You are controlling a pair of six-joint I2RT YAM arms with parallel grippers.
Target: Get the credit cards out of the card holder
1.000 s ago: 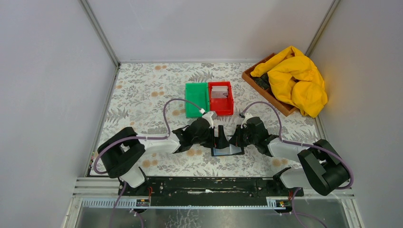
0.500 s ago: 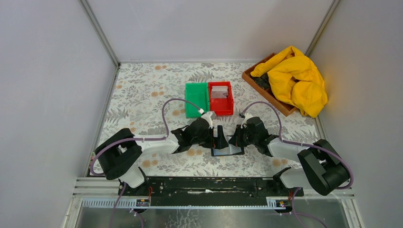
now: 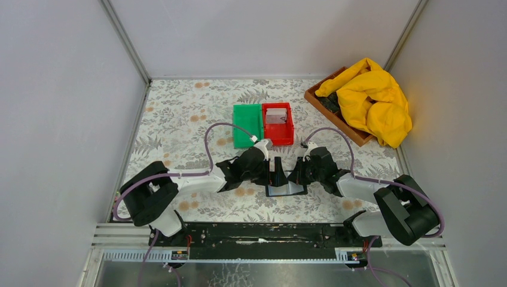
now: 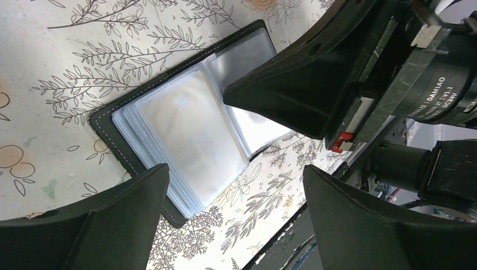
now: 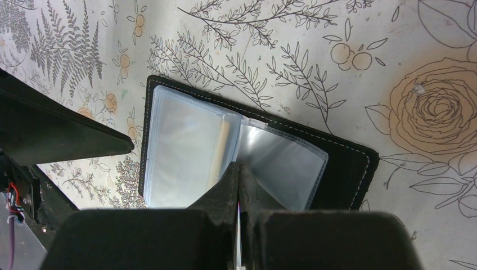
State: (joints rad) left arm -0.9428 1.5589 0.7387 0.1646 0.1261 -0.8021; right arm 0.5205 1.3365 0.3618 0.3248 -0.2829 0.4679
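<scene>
The holder (image 5: 180, 152) lies open. My left gripper (image 4: 235, 169) gapes empty over it; my right gripper (image 5: 238, 166), closed, sits at its fold. One brownish card (image 5: 218, 152) seems not yet out.

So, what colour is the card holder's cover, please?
Black; the card holder shows best from the right wrist.

Floral table (image 3: 179, 113), open card holder (image 3: 287, 190), green bin (image 3: 246, 125), red bin (image 3: 280, 137), wooden tray (image 3: 311, 94)
</scene>
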